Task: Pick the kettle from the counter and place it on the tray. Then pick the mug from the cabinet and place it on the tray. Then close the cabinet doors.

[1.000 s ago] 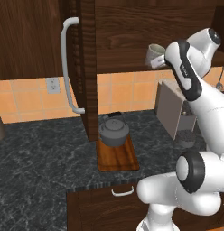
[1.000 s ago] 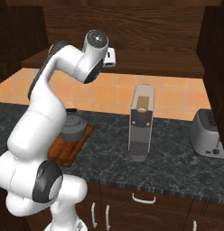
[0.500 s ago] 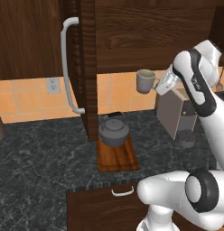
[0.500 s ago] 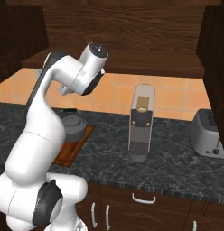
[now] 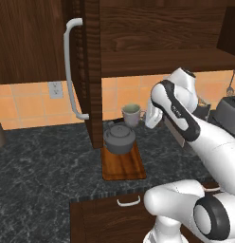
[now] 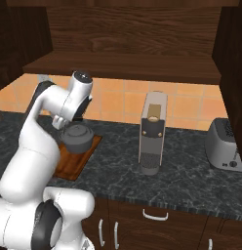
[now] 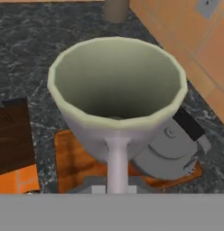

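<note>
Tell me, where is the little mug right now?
In the left base view the mug is in the air, held at the end of the arm, just above and slightly in front of the kettle that sits on the tray.

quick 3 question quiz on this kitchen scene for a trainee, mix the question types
1. True or false: the kettle sits on the tray.
2. What does the gripper hold? A) the mug B) a spoon C) nothing
3. Fill in: the coffee machine stands on the ____.

Key: 1 true. 2 A; in the hand view the mug is above the tray, not yet set down. 3 counter.
</note>
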Robot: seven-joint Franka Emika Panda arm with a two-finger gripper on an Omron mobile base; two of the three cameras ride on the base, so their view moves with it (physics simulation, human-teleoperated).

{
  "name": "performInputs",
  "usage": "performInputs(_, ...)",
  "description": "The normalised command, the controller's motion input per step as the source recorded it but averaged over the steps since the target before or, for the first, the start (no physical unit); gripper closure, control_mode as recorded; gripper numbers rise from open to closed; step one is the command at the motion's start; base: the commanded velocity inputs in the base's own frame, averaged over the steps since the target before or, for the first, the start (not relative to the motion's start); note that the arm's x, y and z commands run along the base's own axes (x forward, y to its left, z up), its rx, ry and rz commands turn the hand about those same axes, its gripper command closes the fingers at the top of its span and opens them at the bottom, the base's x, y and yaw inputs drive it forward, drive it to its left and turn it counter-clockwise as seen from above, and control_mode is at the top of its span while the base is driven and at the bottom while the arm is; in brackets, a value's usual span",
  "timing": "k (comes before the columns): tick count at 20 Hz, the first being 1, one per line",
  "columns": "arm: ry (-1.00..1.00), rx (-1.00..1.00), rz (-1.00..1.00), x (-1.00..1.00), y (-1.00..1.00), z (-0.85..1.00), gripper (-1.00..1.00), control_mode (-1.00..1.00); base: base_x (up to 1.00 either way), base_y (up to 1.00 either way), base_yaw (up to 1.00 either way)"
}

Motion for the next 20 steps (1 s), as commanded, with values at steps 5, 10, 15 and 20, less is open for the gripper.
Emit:
performInputs(5,0.0,-0.01,0.13,0.23,0.29,-1.0,1.0,-1.0,0.0,0.0,0.0)
performInputs(10,0.0,0.01,0.07,0.3,0.0,-1.0,1.0,-1.0,0.0,0.0,0.0)
performInputs(15,0.0,0.01,0.05,0.15,0.02,-0.83,1.0,-1.0,0.0,0.0,0.0)
performInputs(20,0.08,0.03,0.01,0.05,0.14,-0.54,1.0,-1.0,0.0,0.0,0.0)
